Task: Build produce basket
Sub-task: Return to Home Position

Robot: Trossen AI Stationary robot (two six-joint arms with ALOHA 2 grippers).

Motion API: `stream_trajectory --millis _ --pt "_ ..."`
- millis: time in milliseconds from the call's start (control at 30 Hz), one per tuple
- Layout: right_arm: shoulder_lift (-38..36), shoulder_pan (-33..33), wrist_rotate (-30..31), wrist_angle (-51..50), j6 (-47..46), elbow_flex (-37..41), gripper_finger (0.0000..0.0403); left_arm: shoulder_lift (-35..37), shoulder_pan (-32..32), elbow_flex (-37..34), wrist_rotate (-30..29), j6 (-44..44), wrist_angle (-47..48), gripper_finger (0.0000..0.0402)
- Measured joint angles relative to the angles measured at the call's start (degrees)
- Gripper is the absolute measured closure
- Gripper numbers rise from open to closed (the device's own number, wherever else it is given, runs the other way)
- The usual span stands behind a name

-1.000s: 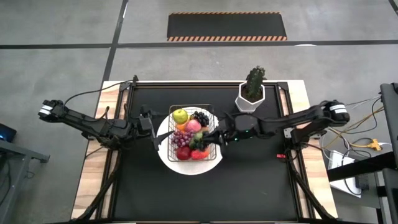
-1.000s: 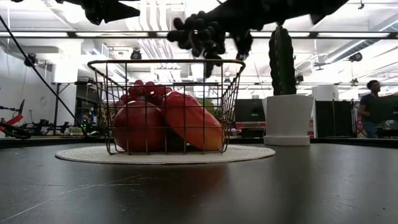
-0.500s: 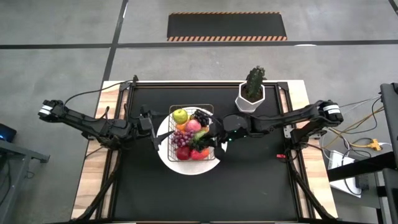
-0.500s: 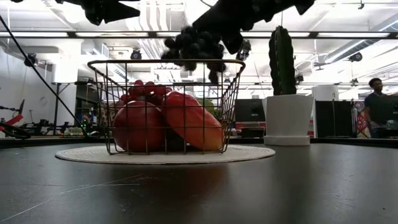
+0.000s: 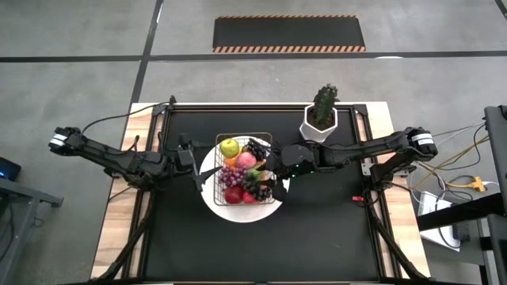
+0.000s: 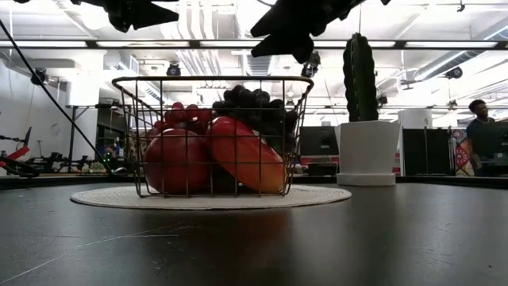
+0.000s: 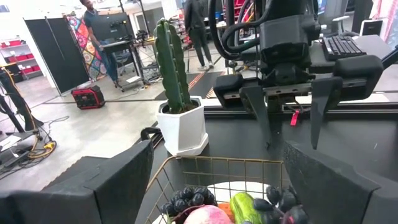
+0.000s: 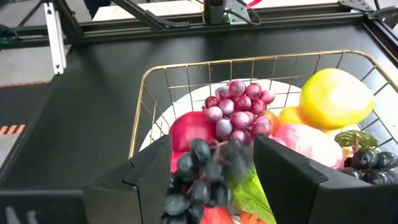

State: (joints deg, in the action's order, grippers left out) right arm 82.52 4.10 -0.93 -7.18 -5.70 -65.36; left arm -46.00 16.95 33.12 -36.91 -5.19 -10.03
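The wire basket (image 5: 244,137) stands on a round white plate (image 5: 212,198) at the table's middle. It holds produce: a green apple (image 5: 230,146), red grapes (image 5: 232,172), red apples (image 6: 176,163) and a far dark grape bunch (image 5: 255,148). Another dark grape bunch (image 6: 255,107) lies on top of the fruit at the basket's right side, blurred in the right wrist view (image 8: 202,177). My right gripper (image 6: 287,40) hangs open just above it, clear of it. My left gripper (image 5: 204,170) hovers open at the basket's left side.
A cactus in a white hexagonal pot (image 5: 318,127) stands at the far right of the basket, close behind my right arm. People (image 6: 478,139) move in the room beyond the table. Bare black tabletop (image 5: 261,245) lies toward the near edge.
My right gripper has moved a little toward the table's left over the basket and has opened, letting go of the dark grape bunch. The bunch has dropped from above the rim onto the fruit inside the basket.
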Motion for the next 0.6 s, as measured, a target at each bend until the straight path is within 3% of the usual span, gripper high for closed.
stream_trajectory --millis 300,400,533,600 --pt "-0.3 1.7 0.0 0.8 7.4 1.9 0.0198 0.0 0.0 -0.2 0.0 0.4 0.0 0.0063" --pt "-1.5 3.9 0.0 5.8 11.3 4.0 0.0207 0.2 0.0 -0.3 -2.1 0.6 0.6 0.0063" --pt "-4.4 6.4 -0.2 12.6 18.6 8.6 0.022 0.8 0.0 -0.4 -5.6 6.9 8.3 0.0063" --pt "-6.1 6.5 -0.2 16.1 20.8 11.9 0.0227 1.4 0.0 0.3 -2.2 9.2 15.9 0.0063"
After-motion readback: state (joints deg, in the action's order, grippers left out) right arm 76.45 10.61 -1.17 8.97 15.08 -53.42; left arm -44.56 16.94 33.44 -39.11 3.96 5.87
